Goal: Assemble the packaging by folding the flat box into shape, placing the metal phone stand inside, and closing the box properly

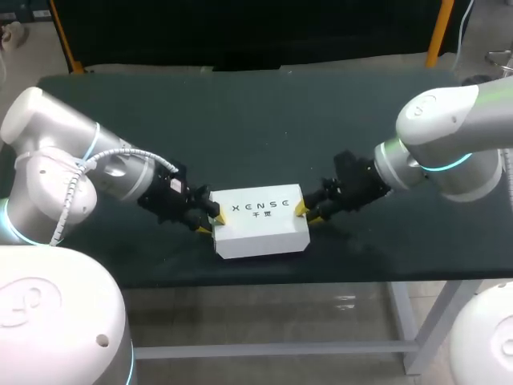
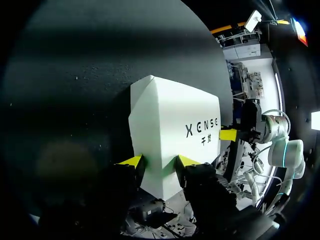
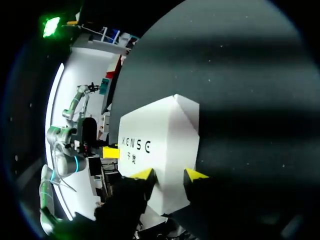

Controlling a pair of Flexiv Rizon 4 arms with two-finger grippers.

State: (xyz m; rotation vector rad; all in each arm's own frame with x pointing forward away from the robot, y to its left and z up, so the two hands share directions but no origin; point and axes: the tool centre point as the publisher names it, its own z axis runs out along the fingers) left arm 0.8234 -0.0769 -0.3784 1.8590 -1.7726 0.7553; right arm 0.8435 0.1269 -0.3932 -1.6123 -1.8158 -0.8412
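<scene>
Two hands on this one, so go easy. Starting with the left hand (image 1: 208, 219): it looks clamped on the left end of the white box (image 1: 260, 228), a yellow tip on either side of that end. The white box is toward the front of the dark green bench (image 1: 240, 112), printed face up, and looks closed except for the front flap, which still hangs outside. I can't see the phone stand, so it's presumably inside. The right hand (image 1: 304, 212) pinches the right end the same way. My guess is this is the squaring-up before the flap is tucked in, so squeeze evenly, keep both hands level, and don't shove inward or the card will bow.
</scene>
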